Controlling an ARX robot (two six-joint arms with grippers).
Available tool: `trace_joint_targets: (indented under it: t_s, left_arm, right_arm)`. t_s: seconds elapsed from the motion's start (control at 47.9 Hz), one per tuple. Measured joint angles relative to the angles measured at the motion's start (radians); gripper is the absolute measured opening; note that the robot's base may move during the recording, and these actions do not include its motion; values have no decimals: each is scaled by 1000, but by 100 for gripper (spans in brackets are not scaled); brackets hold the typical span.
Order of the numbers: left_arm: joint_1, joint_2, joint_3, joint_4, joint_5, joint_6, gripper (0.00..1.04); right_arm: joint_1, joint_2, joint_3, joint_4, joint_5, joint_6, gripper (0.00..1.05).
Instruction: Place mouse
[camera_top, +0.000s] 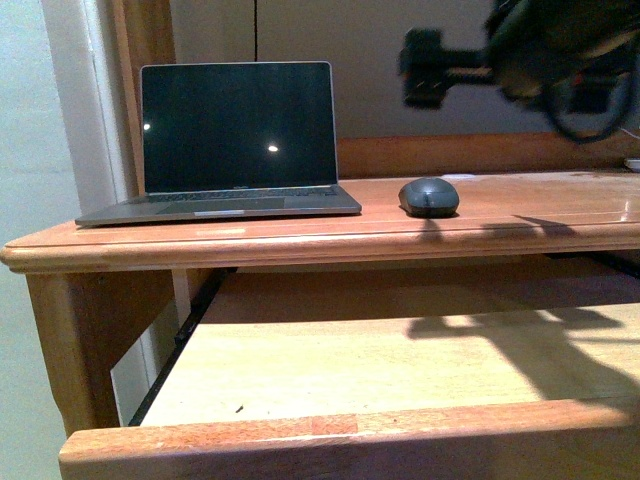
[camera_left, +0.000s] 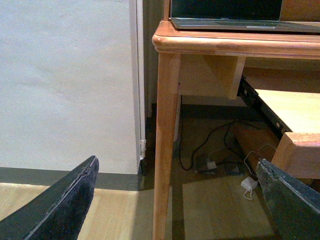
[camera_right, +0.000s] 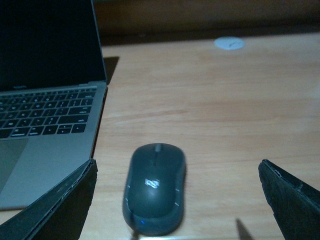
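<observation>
The dark grey mouse (camera_top: 429, 196) lies on the wooden desk top (camera_top: 540, 205), just right of the open laptop (camera_top: 235, 140). In the right wrist view the mouse (camera_right: 154, 187) sits free on the desk between my open fingers (camera_right: 55, 205), nearer the finger on the laptop's side. My right gripper (camera_right: 177, 200) is open and empty; in the front view the right arm (camera_top: 520, 55) is blurred, high above the mouse. My left gripper (camera_left: 177, 200) is open and empty, low beside the desk leg (camera_left: 165, 140), and out of the front view.
A pulled-out wooden tray (camera_top: 380, 360) extends below the desk top with a raised front lip (camera_top: 350, 435). Cables and a white adapter (camera_left: 247, 184) lie on the floor under the desk. A white wall (camera_left: 65, 75) stands left of the desk. A white disc (camera_right: 229, 43) lies on the desk.
</observation>
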Motion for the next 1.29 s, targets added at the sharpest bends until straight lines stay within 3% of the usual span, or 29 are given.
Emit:
trace_joint_targets:
  t_s: [0.104,0.376,0.543,0.668,0.835,1.065,1.294]
  left_arm:
    - [0,0,0,0,0,0,97]
    - [0,0,0,0,0,0,97]
    - [0,0,0,0,0,0,97]
    - [0,0,0,0,0,0,97]
    - [0,0,0,0,0,0,97]
    - [0,0,0,0,0,0,97]
    - [0,0,0,0,0,0,97]
  right_arm:
    - [-71,-193,-216,72,-86,-21,97]
    - [-412,-652,-917,136,-530,-126,97]
    - [-505,-770,-1108,108,-633,-203,97]
    - [-504,-792,-1166,106,-636,-233,97]
    - [-434,-757,-1220,173,-561,-238,97]
    - [-238,-578,-1197,356,-369,-168,97]
    - [-75,-354,-1034,447,-211,-80,97]
